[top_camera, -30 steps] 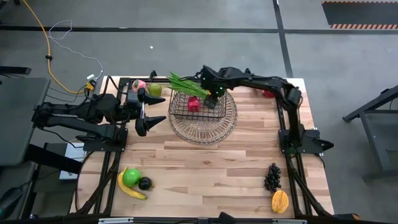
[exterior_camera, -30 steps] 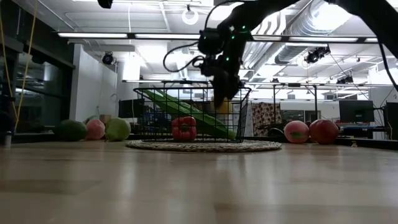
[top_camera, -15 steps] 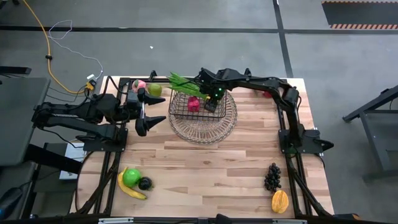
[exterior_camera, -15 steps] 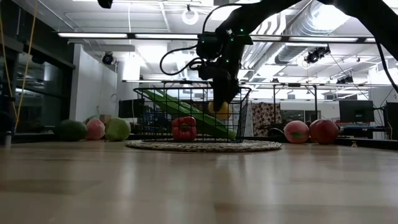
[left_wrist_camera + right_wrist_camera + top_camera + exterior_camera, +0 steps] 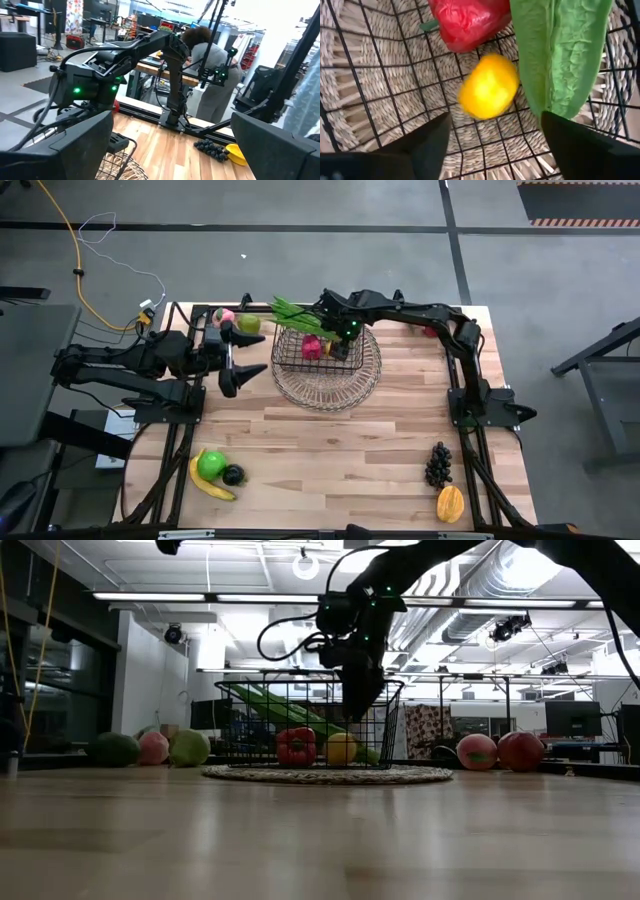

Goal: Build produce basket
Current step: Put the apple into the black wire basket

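Right gripper (image 5: 492, 145) fingers stood apart, empty; lemon (image 5: 488, 93) lay below in basket (image 5: 320, 350). Retreat should go straight up.

table: pale wooden planks (image 5: 330, 450)
middle back: round woven mat (image 5: 328, 385), carrying the wire basket (image 5: 320, 352)
front left: banana (image 5: 212, 486), green apple (image 5: 210, 465), dark plum (image 5: 233, 475)
front right: grapes (image 5: 438, 464), mango (image 5: 450, 503)
back left: green fruit (image 5: 248, 325), pink fruit (image 5: 224, 316)

One camera looks straight down on the whole table (image 5: 330, 450); another sits at tabletop level, facing the room. Both share the basket (image 5: 320, 350) – as does the right wrist camera, close above it; the left wrist camera looks across the table.
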Action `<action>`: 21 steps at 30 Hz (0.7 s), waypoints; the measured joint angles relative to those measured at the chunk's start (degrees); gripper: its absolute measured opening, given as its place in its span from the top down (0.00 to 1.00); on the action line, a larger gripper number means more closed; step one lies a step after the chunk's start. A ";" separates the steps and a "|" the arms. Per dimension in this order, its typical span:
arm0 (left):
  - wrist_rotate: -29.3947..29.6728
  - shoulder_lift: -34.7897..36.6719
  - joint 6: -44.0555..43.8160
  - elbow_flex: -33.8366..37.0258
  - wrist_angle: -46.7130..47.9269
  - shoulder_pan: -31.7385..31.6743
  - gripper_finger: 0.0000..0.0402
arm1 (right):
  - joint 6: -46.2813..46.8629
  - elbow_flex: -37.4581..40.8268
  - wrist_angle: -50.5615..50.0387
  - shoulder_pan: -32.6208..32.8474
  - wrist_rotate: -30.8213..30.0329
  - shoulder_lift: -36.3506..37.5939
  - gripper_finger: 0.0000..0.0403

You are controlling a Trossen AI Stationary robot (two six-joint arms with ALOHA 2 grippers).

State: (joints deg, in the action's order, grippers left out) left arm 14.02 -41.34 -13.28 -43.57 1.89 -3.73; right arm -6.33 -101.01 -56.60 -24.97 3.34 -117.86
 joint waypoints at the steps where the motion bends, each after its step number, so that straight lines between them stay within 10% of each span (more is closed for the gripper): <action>1: 0.31 0.00 -0.02 0.00 0.00 0.00 0.02 | -0.26 -0.36 -0.29 0.00 0.02 0.00 0.21; 11: 0.20 0.00 -0.01 0.00 0.00 0.01 0.02 | -3.09 2.99 0.68 0.05 20.80 13.00 0.17; 21: -1.45 0.00 -0.03 0.00 0.00 0.02 0.02 | 17.43 39.62 48.70 8.75 23.74 42.18 0.17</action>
State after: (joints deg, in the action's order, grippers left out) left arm 12.58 -41.34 -13.31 -43.57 1.89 -3.70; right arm 11.10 -61.39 -7.90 -16.22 27.08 -75.68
